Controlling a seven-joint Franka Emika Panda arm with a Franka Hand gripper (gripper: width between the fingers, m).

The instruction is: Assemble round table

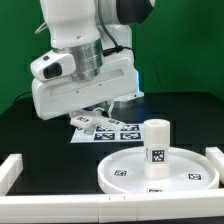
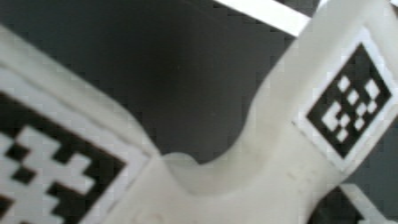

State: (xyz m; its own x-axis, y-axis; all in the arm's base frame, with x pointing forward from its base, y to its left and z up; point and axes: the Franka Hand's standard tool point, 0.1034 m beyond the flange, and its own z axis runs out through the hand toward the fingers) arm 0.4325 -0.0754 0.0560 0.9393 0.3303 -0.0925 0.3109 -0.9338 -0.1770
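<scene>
The large rimmed round disc (image 1: 160, 172) lies flat at the front of the exterior view's right. The short cylindrical leg (image 1: 157, 142) stands upright on it, tag facing the camera. My gripper (image 1: 92, 113) hangs low over the black table at the exterior view's left of the disc, shut on the cross-shaped foot piece (image 1: 82, 122); only a small tagged part of the foot shows under the hand. In the wrist view the foot piece (image 2: 231, 150) fills the picture very close up, two white arms with tags branching apart. My fingertips do not show there.
The marker board (image 1: 120, 131) lies flat just behind the disc, partly under the hand. White border rails run along the exterior view's left (image 1: 10, 170), the front (image 1: 100, 210) and the right (image 1: 214, 160). A green backdrop stands behind.
</scene>
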